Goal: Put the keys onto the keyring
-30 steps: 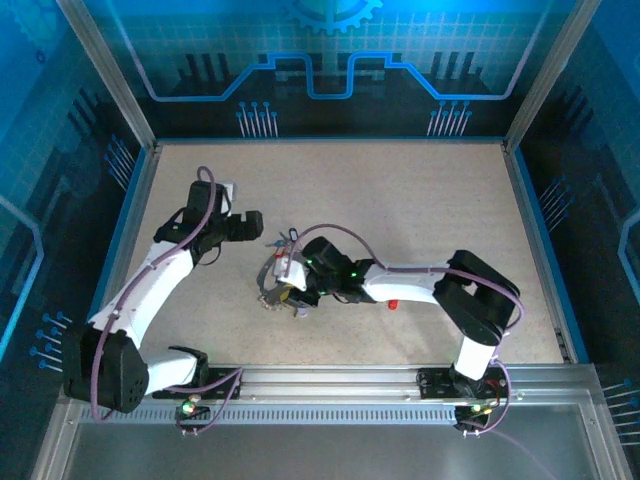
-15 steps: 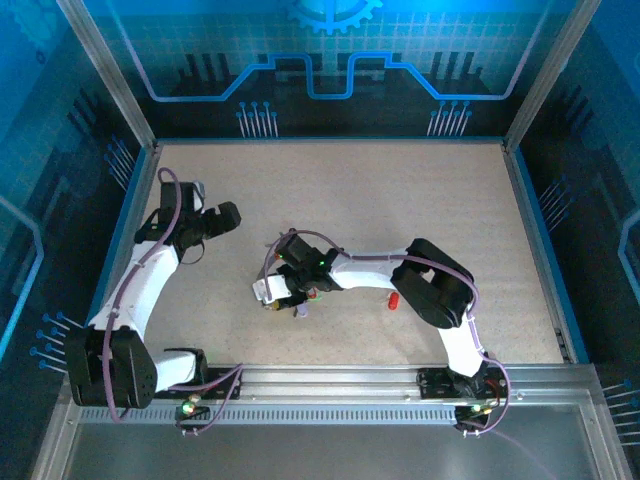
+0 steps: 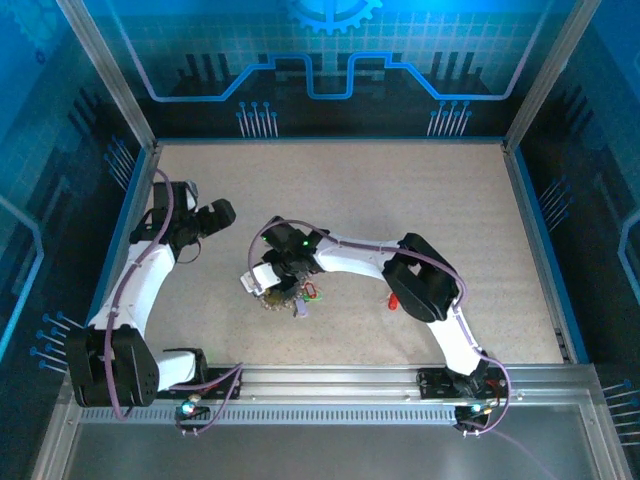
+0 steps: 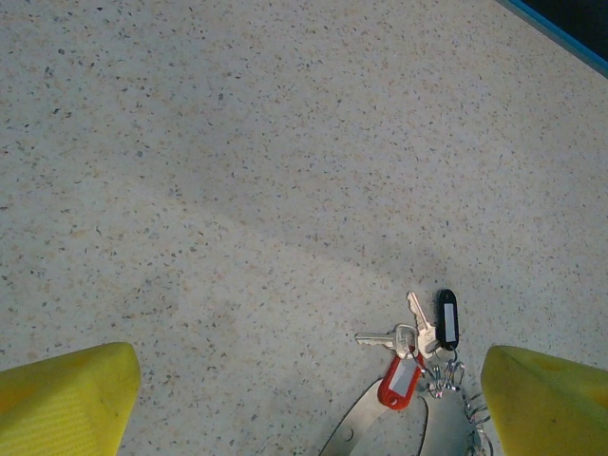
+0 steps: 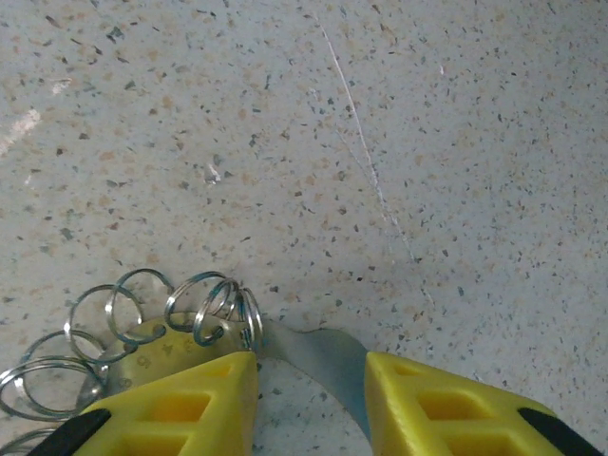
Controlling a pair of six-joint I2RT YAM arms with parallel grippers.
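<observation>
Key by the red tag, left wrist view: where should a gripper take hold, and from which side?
Probably its silver shaft: it lies flat, pointing away from the cluster, with bare table on both sides. Come from above, closing across the shaft. The red tag sits right by the keyring band, leaving less room.

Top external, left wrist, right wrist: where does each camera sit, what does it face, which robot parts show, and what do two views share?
Top external: above and behind the bases, looking down on the table; both arms, left gripper, right gripper.
Left wrist: on the left arm, facing the table; its yellow fingertips frame the keys.
Right wrist: looks down; fingers straddle the keyring.
Shared: both wrist views show the keyring's band.
</observation>
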